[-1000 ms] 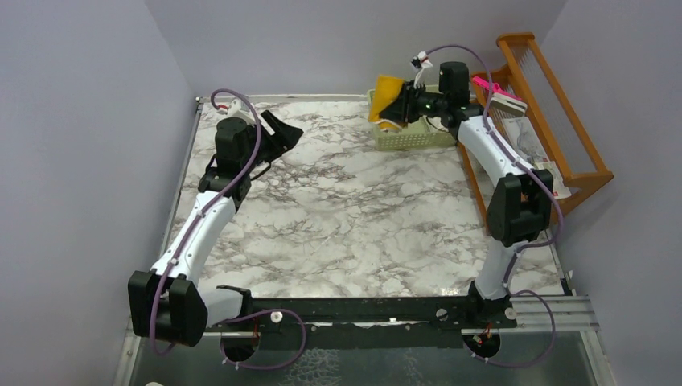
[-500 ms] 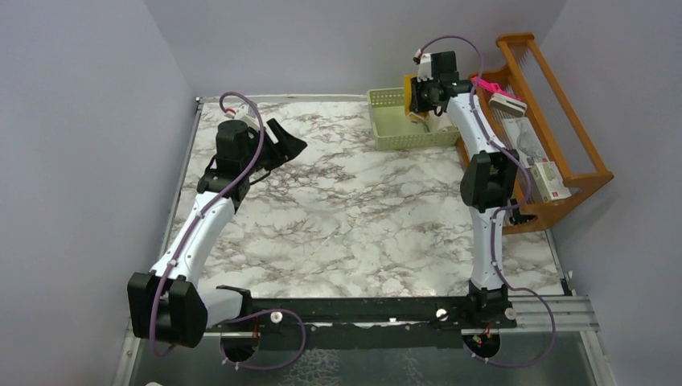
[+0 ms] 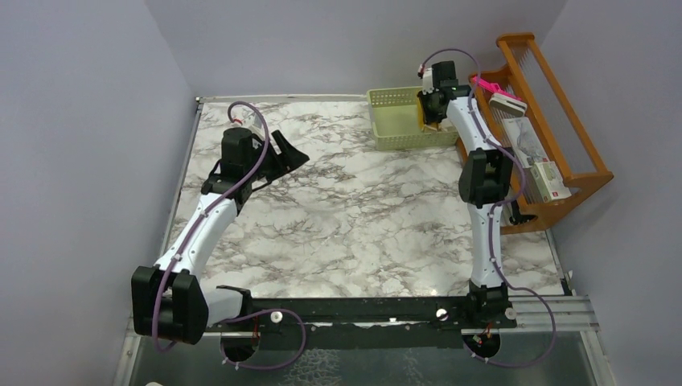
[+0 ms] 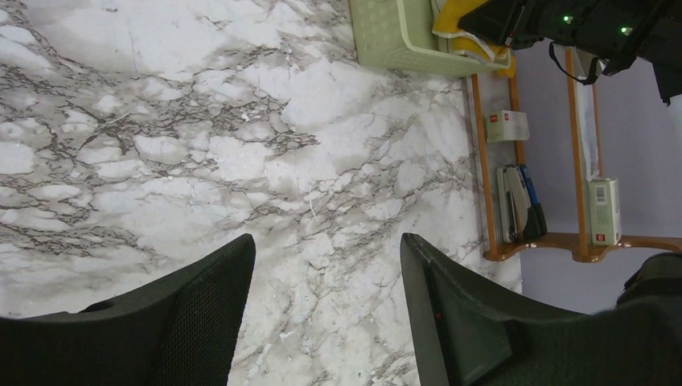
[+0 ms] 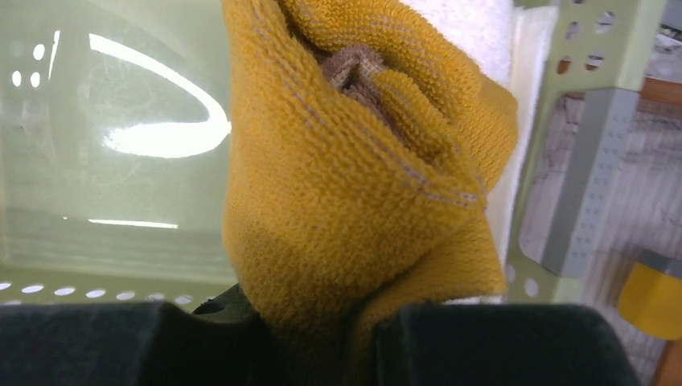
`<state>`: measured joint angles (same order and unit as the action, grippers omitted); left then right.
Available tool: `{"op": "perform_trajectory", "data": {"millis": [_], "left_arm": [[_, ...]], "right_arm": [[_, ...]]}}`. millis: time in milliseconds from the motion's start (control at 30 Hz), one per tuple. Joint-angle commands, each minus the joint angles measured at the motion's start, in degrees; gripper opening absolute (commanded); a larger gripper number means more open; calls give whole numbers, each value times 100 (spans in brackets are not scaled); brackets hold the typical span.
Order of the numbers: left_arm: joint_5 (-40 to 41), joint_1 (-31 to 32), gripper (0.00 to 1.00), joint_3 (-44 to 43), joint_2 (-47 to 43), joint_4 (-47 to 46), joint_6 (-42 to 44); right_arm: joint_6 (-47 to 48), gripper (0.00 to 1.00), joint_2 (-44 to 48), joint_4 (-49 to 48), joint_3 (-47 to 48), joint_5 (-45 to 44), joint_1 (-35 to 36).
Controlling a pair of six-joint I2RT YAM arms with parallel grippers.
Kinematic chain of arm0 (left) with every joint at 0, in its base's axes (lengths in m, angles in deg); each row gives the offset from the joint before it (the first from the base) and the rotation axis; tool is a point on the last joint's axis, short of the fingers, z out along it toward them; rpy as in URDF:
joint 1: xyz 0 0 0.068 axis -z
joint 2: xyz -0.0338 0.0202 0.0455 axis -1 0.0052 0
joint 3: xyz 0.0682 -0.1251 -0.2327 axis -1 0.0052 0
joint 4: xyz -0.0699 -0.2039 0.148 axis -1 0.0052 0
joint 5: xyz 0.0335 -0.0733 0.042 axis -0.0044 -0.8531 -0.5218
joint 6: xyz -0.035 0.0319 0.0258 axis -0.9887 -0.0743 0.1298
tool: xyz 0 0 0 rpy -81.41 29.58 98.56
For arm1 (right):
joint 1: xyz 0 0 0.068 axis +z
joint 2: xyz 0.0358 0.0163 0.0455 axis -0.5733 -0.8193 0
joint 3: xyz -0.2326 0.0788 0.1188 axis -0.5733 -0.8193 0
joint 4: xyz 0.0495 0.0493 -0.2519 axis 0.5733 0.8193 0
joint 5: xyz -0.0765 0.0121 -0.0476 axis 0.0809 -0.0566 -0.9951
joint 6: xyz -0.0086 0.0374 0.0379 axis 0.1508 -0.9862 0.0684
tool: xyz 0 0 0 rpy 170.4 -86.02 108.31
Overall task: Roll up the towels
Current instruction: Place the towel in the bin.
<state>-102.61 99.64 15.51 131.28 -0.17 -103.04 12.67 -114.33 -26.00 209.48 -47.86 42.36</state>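
Note:
The mustard-yellow towel (image 5: pixel 346 161) is bunched and pinched between the fingers of my right gripper (image 5: pixel 354 322), which is shut on it inside the pale green basket (image 3: pixel 396 138) at the back of the table. The cream-white towel (image 5: pixel 476 28) lies to the right of it against the basket's wall. In the top view my right gripper (image 3: pixel 431 111) is at the basket's right end. The left wrist view shows the yellow towel (image 4: pixel 460 18) at the basket's rim. My left gripper (image 3: pixel 291 153) is open and empty above the marble table (image 3: pixel 346 217), left of the basket; its jaws (image 4: pixel 326 265) stand wide apart.
A wooden rack (image 3: pixel 563 129) with boxes and a pink-handled brush stands along the table's right side, right beside the basket. Purple walls close in the left, back and right. The arm bases and a black rail run along the near edge.
My right gripper has carried the yellow towel from above the basket's left end rightward and down into the basket's right end. My left gripper has drifted slightly nearer.

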Motion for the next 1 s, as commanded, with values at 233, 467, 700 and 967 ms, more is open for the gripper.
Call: {"op": "perform_trajectory", "data": {"millis": [233,467,700,967], "left_arm": [[-295,-38,69,46,166,42,82],[-455,-35,69,-27,315,4,82],[-456,-35,72,-133,312,168,286],[-465,-43,73,-675,368,735,810]], "right_arm": [[-80,41,-625,70,486,392,-17],[-168,67,-300,-185,428,662,-18],[-98,84,-55,-135,533,449,-19],[-141,89,646,-239,509,245,-21]]}}
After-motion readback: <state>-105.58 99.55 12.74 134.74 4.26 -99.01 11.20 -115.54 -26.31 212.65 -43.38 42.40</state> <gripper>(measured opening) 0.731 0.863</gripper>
